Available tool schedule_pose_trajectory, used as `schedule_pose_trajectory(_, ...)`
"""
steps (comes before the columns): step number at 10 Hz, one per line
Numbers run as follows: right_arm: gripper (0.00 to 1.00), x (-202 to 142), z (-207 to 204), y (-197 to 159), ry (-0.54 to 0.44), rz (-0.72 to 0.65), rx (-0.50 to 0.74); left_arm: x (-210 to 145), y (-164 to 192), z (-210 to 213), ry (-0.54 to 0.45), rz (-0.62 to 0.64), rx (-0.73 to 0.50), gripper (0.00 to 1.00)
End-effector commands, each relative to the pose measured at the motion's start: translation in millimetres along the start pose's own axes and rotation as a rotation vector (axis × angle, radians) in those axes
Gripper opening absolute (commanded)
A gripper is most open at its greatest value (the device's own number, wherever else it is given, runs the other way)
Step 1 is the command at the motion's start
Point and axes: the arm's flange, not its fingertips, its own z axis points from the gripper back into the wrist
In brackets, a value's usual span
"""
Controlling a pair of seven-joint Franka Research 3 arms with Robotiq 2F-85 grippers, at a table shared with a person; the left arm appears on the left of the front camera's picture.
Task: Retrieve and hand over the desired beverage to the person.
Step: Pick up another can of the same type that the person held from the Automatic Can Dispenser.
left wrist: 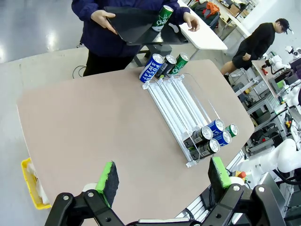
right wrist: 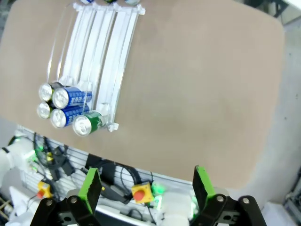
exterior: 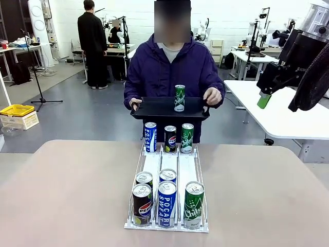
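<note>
Front view: green can upright on black tray, held level by the person at the far side, likely against tipping. Left jaws and right jaws wide apart, empty, above the surface.

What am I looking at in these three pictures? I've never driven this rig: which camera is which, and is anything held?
These are three cameras at one moment. The front view looks across the table at the person, who holds a black tray with a green can on it. The other two views look down from each arm's wrist: the left gripper and right gripper are both open and hold nothing, above the table. On the table lies a clear rack with three lanes: three far cans at the person's end, five near cans at the robot's end.
</note>
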Motion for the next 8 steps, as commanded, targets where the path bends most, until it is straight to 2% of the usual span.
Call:
schedule_pose_trajectory(1, 1.0, -41.1, 9.3, -54.6, -0.094, 0.187, 0.035, -0.6, 0.7, 0.4, -0.015, -0.017, -0.013, 1.0)
schedule_pose_trajectory(3, 1.0, -55.1, 37.1, -147.1, -0.235, 0.321, 0.278, -0.6, 0.7, 0.4, -0.015, -0.017, -0.013, 1.0)
schedule_pose_trajectory(5, 1.0, -59.0, 45.4, -215.1, -0.355, 0.478, 0.467, -0.6, 0.7, 0.4, -0.015, -0.017, -0.013, 1.0)
schedule_pose_trajectory(6, 1.0, -57.5, 46.4, -238.9, -0.431, 0.49, 0.562, -0.6, 0.7, 0.4, -0.015, -0.017, -0.013, 1.0)
schedule_pose_trajectory(8, 1.0, -54.5, 39.5, -256.0, -0.487, 0.541, 0.614, -0.6, 0.7, 0.4, -0.015, -0.017, -0.013, 1.0)
